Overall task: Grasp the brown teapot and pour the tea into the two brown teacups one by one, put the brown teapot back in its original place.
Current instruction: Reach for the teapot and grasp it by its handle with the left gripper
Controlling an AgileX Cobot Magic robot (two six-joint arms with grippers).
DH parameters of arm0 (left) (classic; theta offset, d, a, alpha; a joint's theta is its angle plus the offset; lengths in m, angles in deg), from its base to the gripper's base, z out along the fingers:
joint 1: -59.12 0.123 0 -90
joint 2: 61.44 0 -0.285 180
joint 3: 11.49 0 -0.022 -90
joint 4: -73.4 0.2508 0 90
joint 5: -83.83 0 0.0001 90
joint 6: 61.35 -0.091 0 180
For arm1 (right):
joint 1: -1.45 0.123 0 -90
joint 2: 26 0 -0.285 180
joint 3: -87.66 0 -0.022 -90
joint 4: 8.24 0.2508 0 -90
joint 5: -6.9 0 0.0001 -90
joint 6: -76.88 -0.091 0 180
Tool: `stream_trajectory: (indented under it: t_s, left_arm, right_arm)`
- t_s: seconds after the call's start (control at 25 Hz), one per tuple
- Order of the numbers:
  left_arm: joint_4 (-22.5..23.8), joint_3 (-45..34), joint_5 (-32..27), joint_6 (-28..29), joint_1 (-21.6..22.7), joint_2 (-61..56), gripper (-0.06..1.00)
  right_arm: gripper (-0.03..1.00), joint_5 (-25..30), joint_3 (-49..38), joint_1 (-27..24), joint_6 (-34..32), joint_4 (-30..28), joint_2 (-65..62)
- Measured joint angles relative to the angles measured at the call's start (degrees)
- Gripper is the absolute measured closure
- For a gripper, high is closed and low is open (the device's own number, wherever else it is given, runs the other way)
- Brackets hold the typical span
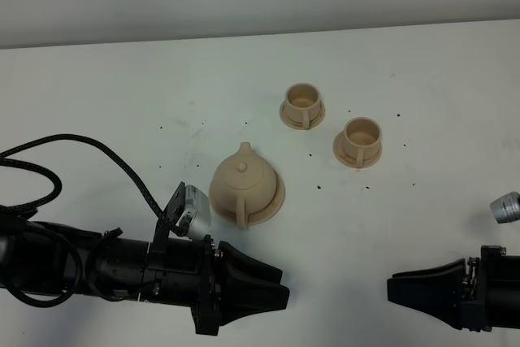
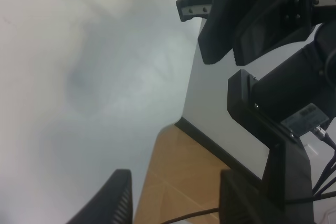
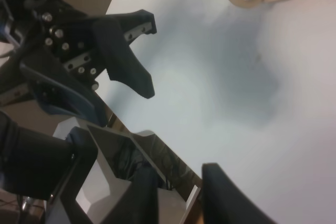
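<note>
White tbl (image 1: pixel 106 79), teapot (image 1: pixel 244 180); tan floor (image 2: pixel 184 174)

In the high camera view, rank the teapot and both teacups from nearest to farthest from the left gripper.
1. Brown teapot, just ahead of the left gripper.
2. Right teacup, front of the pair.
3. Left teacup, farther back.
</note>
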State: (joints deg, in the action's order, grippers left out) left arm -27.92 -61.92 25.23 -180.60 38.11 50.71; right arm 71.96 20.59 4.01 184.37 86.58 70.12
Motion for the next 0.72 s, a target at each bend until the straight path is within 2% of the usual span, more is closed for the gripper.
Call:
stream_trajectory:
  t_s: [0.72]
  left_arm:
    - [0.0,0.0,0.0,0.0,0.0,0.0,0.51]
  right_arm:
    - [0.73,0.0,0.0,0.0,0.0,0.0,0.0]
